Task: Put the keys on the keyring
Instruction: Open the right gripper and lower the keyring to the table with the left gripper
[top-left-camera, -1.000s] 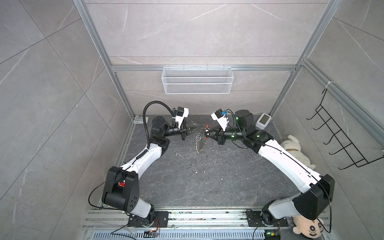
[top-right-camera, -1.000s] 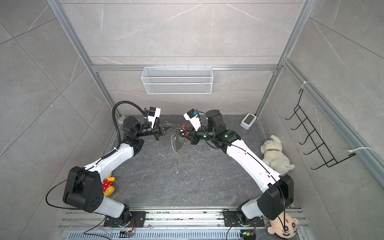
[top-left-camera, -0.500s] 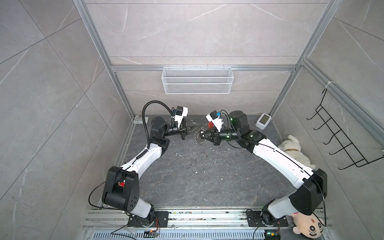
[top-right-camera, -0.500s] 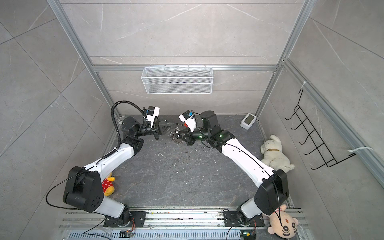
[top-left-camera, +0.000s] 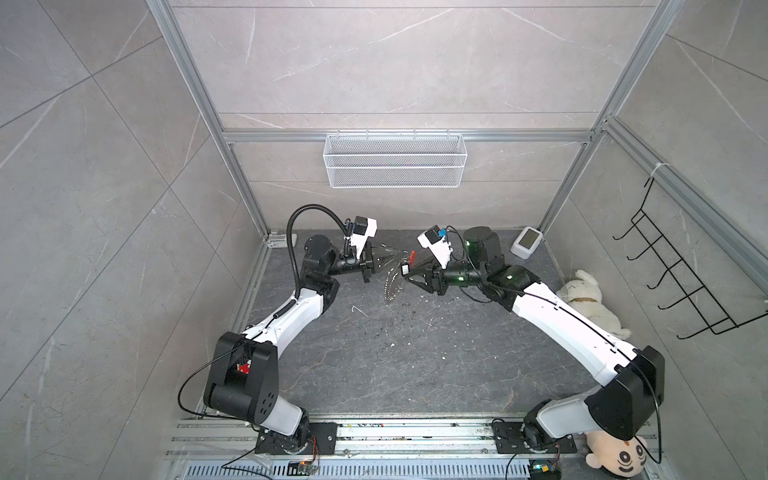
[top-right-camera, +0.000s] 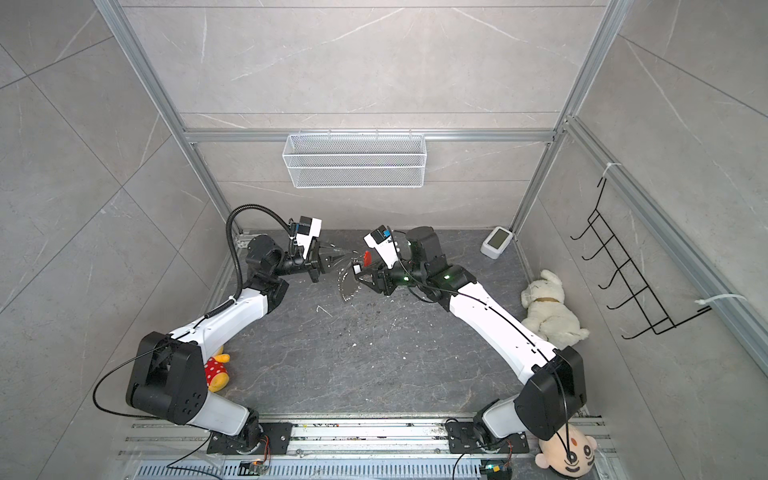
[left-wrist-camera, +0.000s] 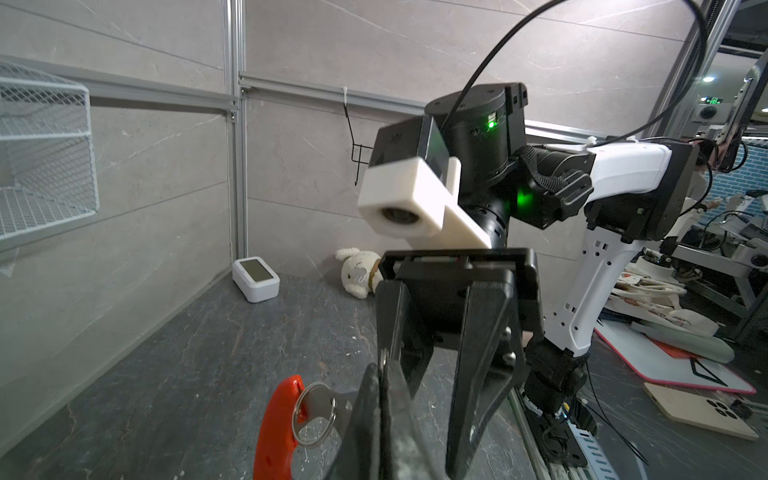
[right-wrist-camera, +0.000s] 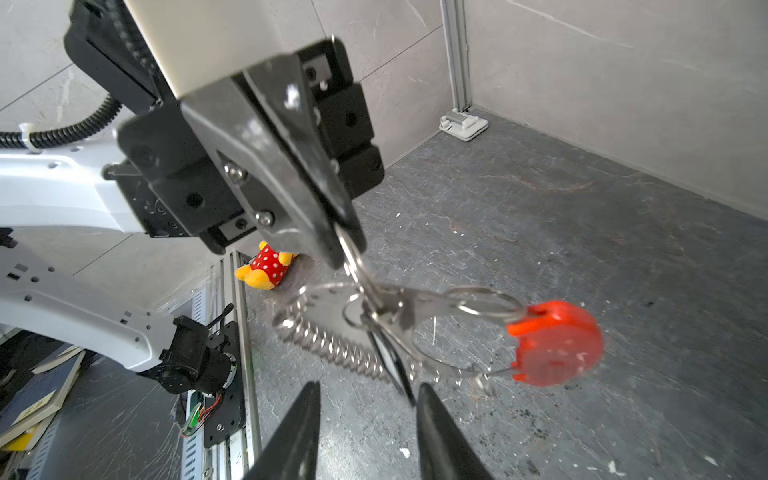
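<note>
The keyring (right-wrist-camera: 332, 338), a thin wire loop strung with silver pieces and a red plastic bar (right-wrist-camera: 557, 345), hangs in the air from my left gripper (right-wrist-camera: 345, 245), which is shut on its wire. In both top views it dangles between the two grippers (top-left-camera: 390, 286) (top-right-camera: 347, 286). A black key with a white face (right-wrist-camera: 390, 361) hangs among the silver pieces, its lower end beside one finger of my right gripper (right-wrist-camera: 368, 401). That gripper stands open just below the ring, pinching nothing. In the left wrist view my left gripper (left-wrist-camera: 380, 370) is shut, with the red bar (left-wrist-camera: 276, 424) beside it.
A white wire basket (top-left-camera: 395, 166) hangs on the back wall and a black hook rack (top-left-camera: 685, 274) on the right wall. On the floor are a white device (top-left-camera: 527, 243), a white plush dog (top-left-camera: 590, 303), a doll (top-left-camera: 619, 457), a red-dotted plush (top-right-camera: 216, 370) and a bent white wire (top-left-camera: 356, 309).
My right gripper moved down a little, then opened and let go of the black key. The left gripper stayed shut on the keyring, nearly still.
</note>
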